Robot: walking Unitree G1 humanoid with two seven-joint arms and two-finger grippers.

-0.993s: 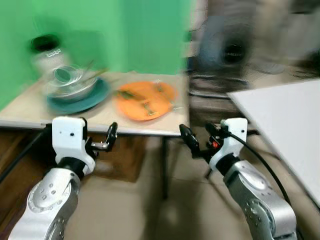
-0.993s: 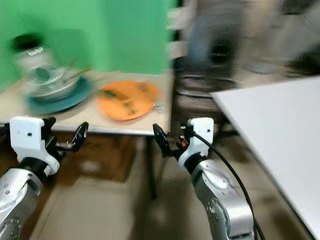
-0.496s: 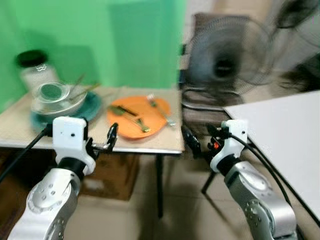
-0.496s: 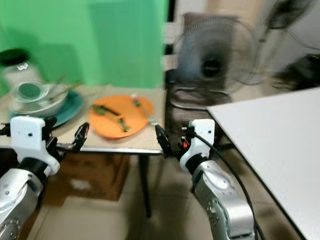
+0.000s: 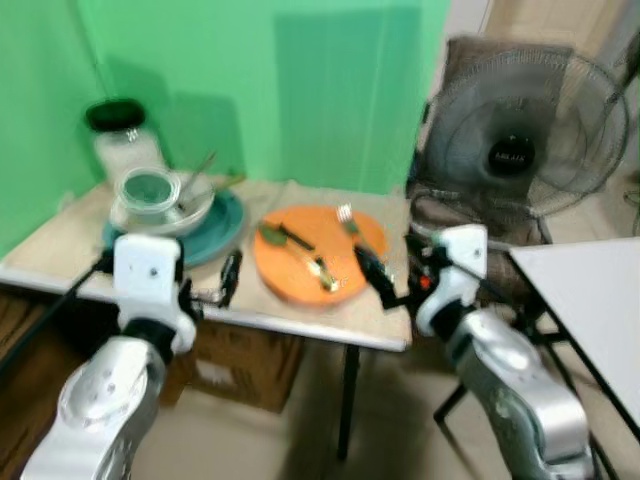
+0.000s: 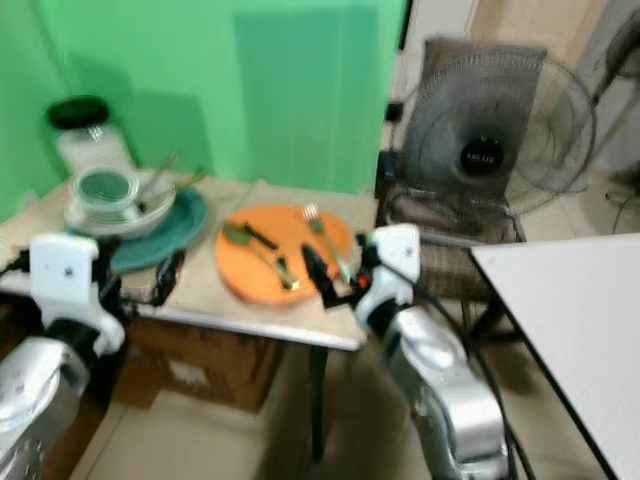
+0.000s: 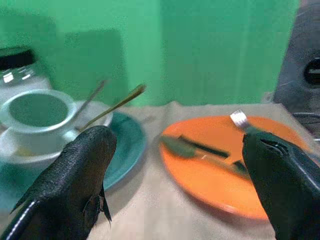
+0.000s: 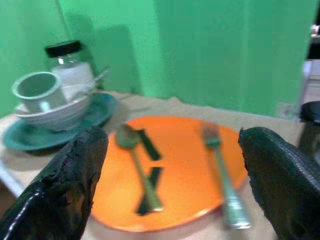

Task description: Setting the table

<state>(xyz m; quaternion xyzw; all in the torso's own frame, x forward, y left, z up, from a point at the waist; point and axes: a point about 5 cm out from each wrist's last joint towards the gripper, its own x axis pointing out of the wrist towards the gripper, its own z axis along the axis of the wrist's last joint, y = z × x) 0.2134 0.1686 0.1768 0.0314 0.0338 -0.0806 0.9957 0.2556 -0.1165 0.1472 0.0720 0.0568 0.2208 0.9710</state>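
A small beige table (image 5: pixel 60 255) carries an orange plate (image 5: pixel 290 280) with a green spoon (image 5: pixel 272 236), a fork (image 5: pixel 347 218) and dark-handled cutlery on it. To its left a teal plate (image 5: pixel 225 225) holds a white bowl (image 5: pixel 170 213) with a green cup (image 5: pixel 148 188) and some utensils. A black-lidded jar (image 5: pixel 120 140) stands behind. My left gripper (image 5: pixel 225 285) is open at the table's front edge, before the teal plate. My right gripper (image 5: pixel 385 270) is open at the orange plate's right rim. The right wrist view has the spoon (image 8: pixel 131 150) and fork (image 8: pixel 220 155) between the fingers.
A standing fan (image 5: pixel 515 150) and a dark chair stand right of the small table. A white table (image 5: pixel 600 300) begins at the far right. A cardboard box (image 5: pixel 240 365) sits under the small table. A green wall backs the scene.
The view has swung and drawn closer, so the small table now sits nearer and more central. Both grippers, earlier farther back, now stand at the plates, still open.
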